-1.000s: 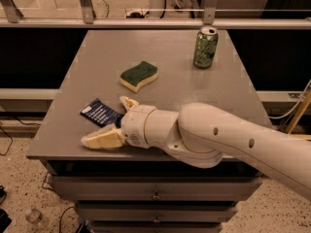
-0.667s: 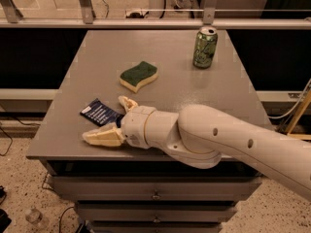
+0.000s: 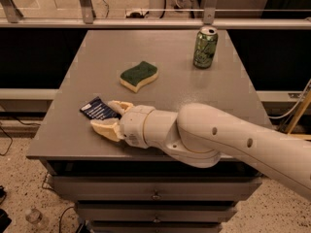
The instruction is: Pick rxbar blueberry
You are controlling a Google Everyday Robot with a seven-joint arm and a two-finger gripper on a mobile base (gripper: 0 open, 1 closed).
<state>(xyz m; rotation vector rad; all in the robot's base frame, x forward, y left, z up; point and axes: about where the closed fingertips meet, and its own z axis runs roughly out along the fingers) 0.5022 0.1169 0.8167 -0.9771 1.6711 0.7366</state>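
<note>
- One rxbar blueberry (image 3: pixel 96 109) lies flat near the surface's (image 3: pixel 170 76) front-left edge, long axis roughly left-right, right end toward the gripper (image 3: pixel 103 114).
- Its jaws are nearly closed, straddling that end.

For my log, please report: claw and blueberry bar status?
Claw nearly closed, low at table near edge. Rxbar blueberry flat between its fingers, being gripped. Sponge, can behind, apart.

Claw (image 3: pixel 111 118) on table (image 3: pixel 97 52) front-left, just right of rxbar blueberry (image 3: pixel 95 109); sponge (image 3: pixel 139 75) behind; can (image 3: pixel 205 47) back-right.
</note>
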